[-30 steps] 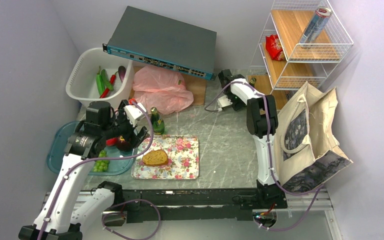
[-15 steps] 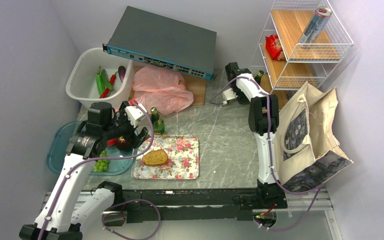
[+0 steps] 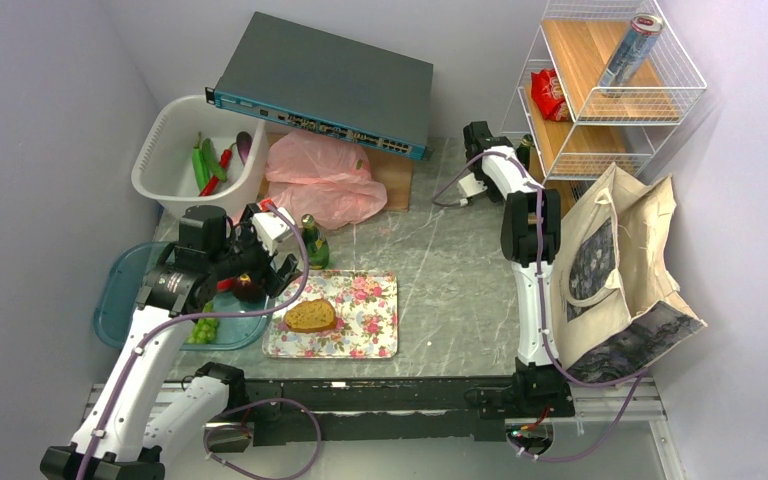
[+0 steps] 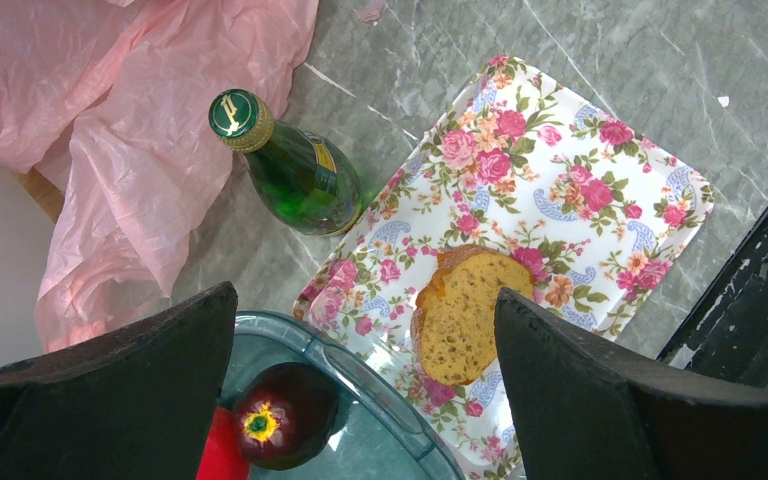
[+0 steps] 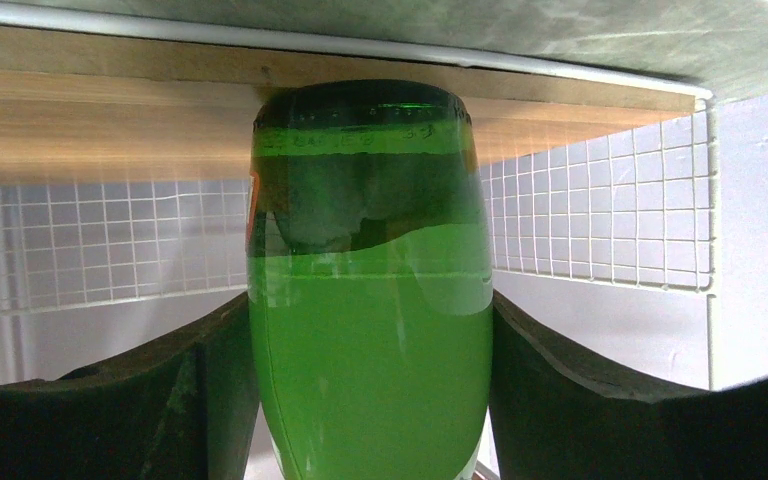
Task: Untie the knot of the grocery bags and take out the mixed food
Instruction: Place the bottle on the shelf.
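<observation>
The thin pink grocery bag (image 3: 320, 180) lies crumpled and flat at the back; I make out no knot on it. The beige canvas tote (image 3: 620, 260) stands at the right. My right gripper (image 5: 370, 400) is shut on a green glass bottle (image 5: 370, 300), held at the lowest level of the wire shelf (image 3: 600, 120). My left gripper (image 4: 365, 295) is open and empty over the teal tray's rim (image 4: 390, 390). A dark plum (image 4: 280, 415) lies in that tray beside something red. A second green bottle (image 4: 295, 170) stands nearby, and a bread slice (image 4: 470, 315) lies on the floral tray (image 4: 600, 180).
A white basket (image 3: 160, 160) at the back left holds green and red peppers and an eggplant. Grapes (image 3: 201, 328) lie in the teal tray. A network switch (image 3: 325, 85) leans at the back. The shelf carries a red snack packet (image 3: 548, 95) and a silver can (image 3: 632, 50).
My right gripper has carried its green bottle to the right, up to the wire shelf. The left arm has barely moved and stays open.
</observation>
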You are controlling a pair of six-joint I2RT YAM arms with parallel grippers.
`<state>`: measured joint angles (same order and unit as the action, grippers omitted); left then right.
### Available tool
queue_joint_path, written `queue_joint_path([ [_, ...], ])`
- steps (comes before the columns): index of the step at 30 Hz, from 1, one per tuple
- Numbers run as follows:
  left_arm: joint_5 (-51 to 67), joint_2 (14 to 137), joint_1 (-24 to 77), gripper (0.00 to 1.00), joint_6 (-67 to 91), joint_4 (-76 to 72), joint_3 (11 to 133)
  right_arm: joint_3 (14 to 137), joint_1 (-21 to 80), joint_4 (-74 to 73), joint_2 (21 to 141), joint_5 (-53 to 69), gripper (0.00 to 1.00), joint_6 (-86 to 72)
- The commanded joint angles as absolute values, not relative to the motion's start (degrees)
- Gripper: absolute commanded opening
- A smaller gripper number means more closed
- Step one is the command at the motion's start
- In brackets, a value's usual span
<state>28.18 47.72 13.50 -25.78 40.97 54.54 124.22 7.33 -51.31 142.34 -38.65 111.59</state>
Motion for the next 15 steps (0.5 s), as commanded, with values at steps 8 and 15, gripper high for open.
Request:
queue_joint_path([
  [8,29.34,47.23,13.31,0.99,-24.88,38.56,53.88,126.57,6.6,-42.4,141.84,-43.86,0.4,116.54],
  [15,29.86,48.66,13.31,1.0,-24.79,37.67,54.31,124.58,6.54,-38.26,141.73,-44.5,0.5,117.51],
])
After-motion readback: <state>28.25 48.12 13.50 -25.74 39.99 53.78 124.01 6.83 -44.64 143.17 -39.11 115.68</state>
